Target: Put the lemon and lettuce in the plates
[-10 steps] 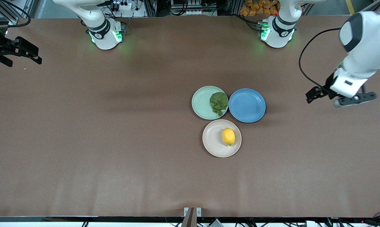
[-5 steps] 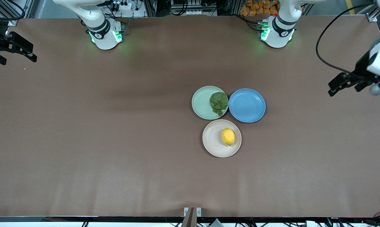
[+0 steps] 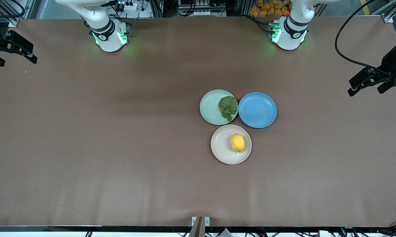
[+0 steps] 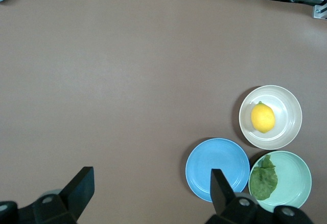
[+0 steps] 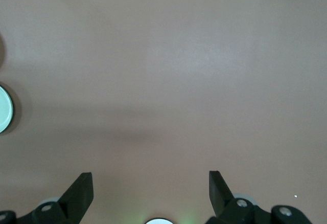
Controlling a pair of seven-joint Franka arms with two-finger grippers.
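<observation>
The lemon (image 3: 237,142) lies in the cream plate (image 3: 221,148), nearest the front camera. The lettuce (image 3: 228,107) lies in the mint green plate (image 3: 209,107). Both also show in the left wrist view: the lemon (image 4: 262,117) in the cream plate (image 4: 286,106), the lettuce (image 4: 263,179) in the mint plate (image 4: 294,180). My left gripper (image 3: 369,82) is open and empty, up over the left arm's end of the table. My right gripper (image 3: 15,52) is open and empty, up over the right arm's end of the table.
An empty blue plate (image 3: 257,110) touches the mint plate on the left arm's side; it also shows in the left wrist view (image 4: 217,169). The two arm bases (image 3: 110,34) (image 3: 288,33) stand at the table's edge farthest from the front camera.
My left gripper has risen and drawn away from the plates toward the left arm's end of the table. My right gripper has moved slightly outward. The lemon, lettuce and plates have not moved.
</observation>
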